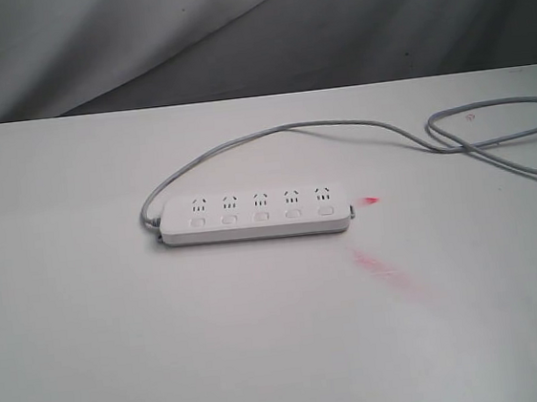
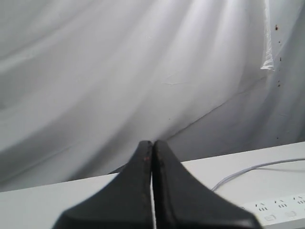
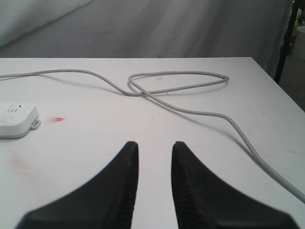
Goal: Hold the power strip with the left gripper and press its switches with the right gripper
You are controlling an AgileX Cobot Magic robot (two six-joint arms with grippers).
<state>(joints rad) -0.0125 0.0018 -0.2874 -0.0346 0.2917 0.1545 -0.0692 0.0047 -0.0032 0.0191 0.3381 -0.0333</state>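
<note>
The white power strip (image 1: 256,215) lies flat in the middle of the white table, its five switches (image 1: 262,218) in a row along its near side. Its grey cord (image 1: 377,132) runs from the left end round the back and loops at the right. Neither arm shows in the exterior view. In the left wrist view my left gripper (image 2: 152,145) is shut with nothing in it, raised above the table, with the power strip (image 2: 281,210) low at the edge. My right gripper (image 3: 155,147) is open and empty over bare table; one end of the power strip (image 3: 16,119) lies off to its side.
Red smudges mark the table (image 1: 121,351) by the strip's right end (image 1: 372,200) and in front of it (image 1: 381,268). The cord loop (image 3: 178,81) lies ahead of the right gripper. A grey cloth backdrop (image 1: 251,30) hangs behind the table's far edge.
</note>
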